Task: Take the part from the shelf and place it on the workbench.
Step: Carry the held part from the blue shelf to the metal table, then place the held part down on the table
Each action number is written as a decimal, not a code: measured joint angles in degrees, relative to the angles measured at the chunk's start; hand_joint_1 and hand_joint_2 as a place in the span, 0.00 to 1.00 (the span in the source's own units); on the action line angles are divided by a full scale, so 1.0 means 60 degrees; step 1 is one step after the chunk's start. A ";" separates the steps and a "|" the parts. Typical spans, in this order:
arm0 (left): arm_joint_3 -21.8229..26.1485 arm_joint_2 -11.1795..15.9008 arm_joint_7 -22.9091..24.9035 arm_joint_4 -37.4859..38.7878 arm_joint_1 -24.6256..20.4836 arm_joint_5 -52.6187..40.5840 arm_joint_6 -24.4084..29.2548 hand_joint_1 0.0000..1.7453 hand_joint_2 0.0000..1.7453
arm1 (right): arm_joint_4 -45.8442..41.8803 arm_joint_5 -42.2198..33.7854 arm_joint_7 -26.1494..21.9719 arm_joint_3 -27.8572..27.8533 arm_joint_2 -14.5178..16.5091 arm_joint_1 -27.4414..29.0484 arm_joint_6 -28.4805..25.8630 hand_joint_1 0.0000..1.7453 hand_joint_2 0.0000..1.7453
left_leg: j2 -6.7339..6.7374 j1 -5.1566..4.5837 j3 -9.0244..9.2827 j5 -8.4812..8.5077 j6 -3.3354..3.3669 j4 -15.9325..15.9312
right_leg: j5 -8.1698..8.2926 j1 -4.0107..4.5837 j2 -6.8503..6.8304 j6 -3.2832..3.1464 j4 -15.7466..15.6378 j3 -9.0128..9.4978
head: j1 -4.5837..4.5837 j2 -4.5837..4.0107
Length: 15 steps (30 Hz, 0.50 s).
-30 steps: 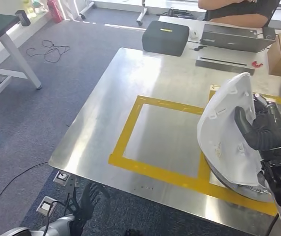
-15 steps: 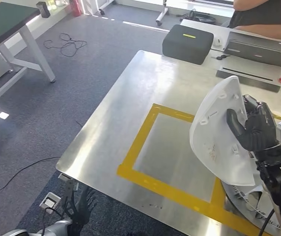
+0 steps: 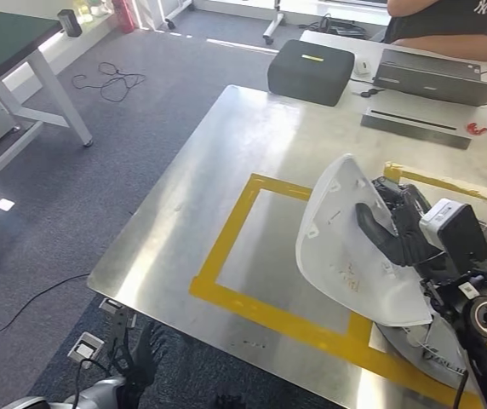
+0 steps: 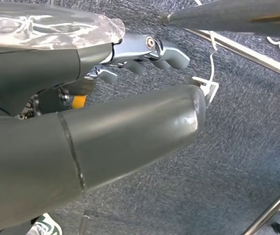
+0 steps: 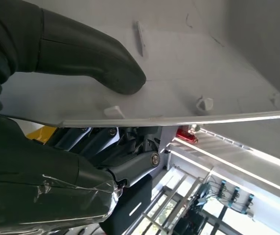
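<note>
My right hand [image 3: 400,232] holds the part [image 3: 339,256], a curved white plastic shell with small clips on its inner face. It hangs tilted just above the metal workbench [image 3: 247,141], over the right side of the yellow tape square [image 3: 228,232]. In the right wrist view the thumb [image 5: 90,54] presses on the part's [image 5: 212,63] inner face and the dark fingers lie under its edge. My left hand [image 3: 140,354] hangs below the workbench's near edge over the carpet. Its thumb [image 4: 131,122] and fingers are spread with nothing in them.
Another pale round part [image 3: 424,348] lies on the workbench under my right arm. A black case [image 3: 304,70] and a laptop [image 3: 431,77] sit at the far side, with a person [image 3: 446,17] behind them. A green-topped table [image 3: 9,38] stands at the left, with cables [image 3: 109,78] on the floor.
The camera has shifted a little. My right hand has carried the part lower and to the left, onto the right edge of the yellow square. The left hand still hangs.
</note>
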 joint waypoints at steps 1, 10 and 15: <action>0.0001 0.0002 -0.0015 0.0000 0.0002 -0.0001 0.0000 0.00 0.00 | 0.0041 0.0003 -0.0003 0.0025 0.0006 -0.0030 0.0001 1.00 1.00 | -0.0026 0.0007 0.0429 0.0221 0.0033 -0.0728 | -0.0024 0.0016 0.0003 0.0042 0.0009 -0.0022 | -0.0015 0.0000; -0.0002 -0.0036 -0.0046 -0.0002 -0.0014 -0.0016 -0.0004 0.00 0.00 | 0.0348 -0.0038 0.0020 0.0280 0.0033 -0.0210 0.0107 1.00 1.00 | -0.0013 -0.0079 0.0996 0.0439 0.0308 -0.1698 | -0.0130 0.0040 -0.0036 0.0113 -0.0051 -0.0047 | 0.0076 0.0000; -0.0002 -0.0050 -0.0005 -0.0004 -0.0058 -0.0071 -0.0015 0.00 0.00 | 0.0767 -0.0103 0.0189 0.0515 0.0052 -0.0482 0.0360 1.00 1.00 | -0.0010 -0.0096 0.0993 0.0448 0.0383 -0.1698 | -0.0094 0.0018 -0.0035 0.0258 -0.0102 -0.0032 | 0.0076 0.0000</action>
